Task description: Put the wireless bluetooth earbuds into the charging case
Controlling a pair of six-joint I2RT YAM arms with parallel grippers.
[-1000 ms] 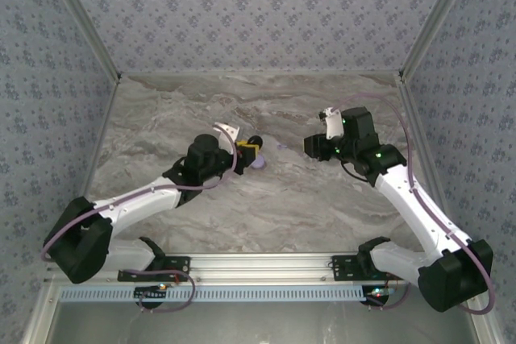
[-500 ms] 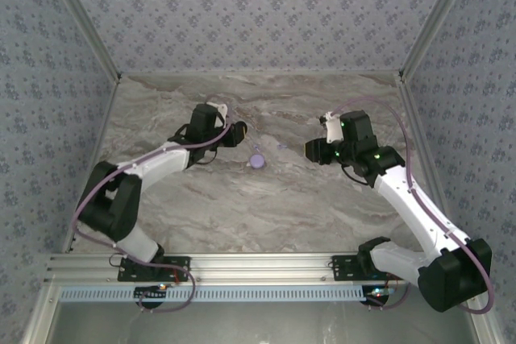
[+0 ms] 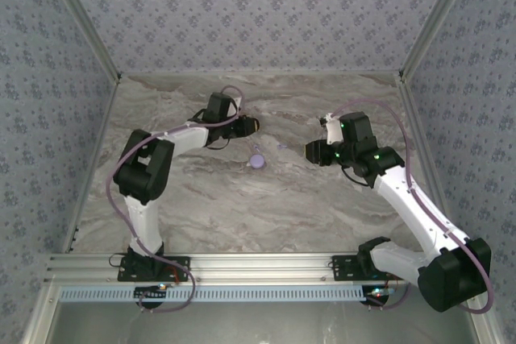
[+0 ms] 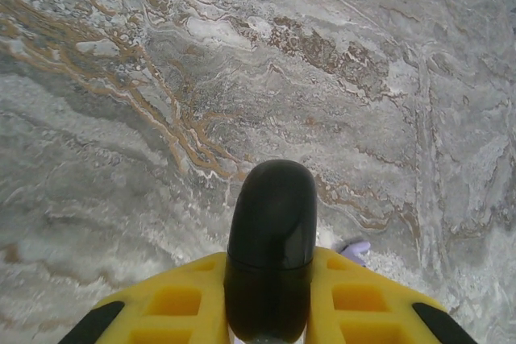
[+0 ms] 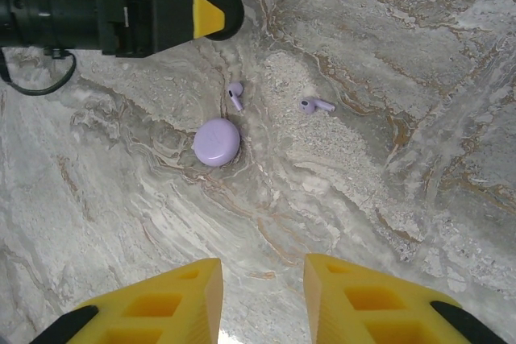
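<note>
My left gripper (image 4: 270, 279) holds a black rounded puck with a seam that sticks out beyond the yellow fingers. In the top view this pair (image 3: 251, 126) hovers over the far middle of the table. The earbuds I see are pale lavender, not black: one (image 5: 235, 94) lies just beyond a lavender flat disc (image 5: 216, 142), the other (image 5: 316, 105) to its right. My right gripper (image 5: 264, 279) is open and empty, well short of them. It also sees the puck (image 5: 226, 10) at the left gripper's tip.
The marble tabletop (image 3: 242, 207) is bare in front of the disc (image 3: 257, 161). Patterned walls (image 3: 64, 78) close in the back and both sides. My right gripper (image 3: 310, 149) sits right of the disc. A metal rail (image 3: 258, 263) runs along the near edge.
The left arm swung away from the lavender disc toward the far side, carrying the black puck with it. The right gripper has barely moved.
</note>
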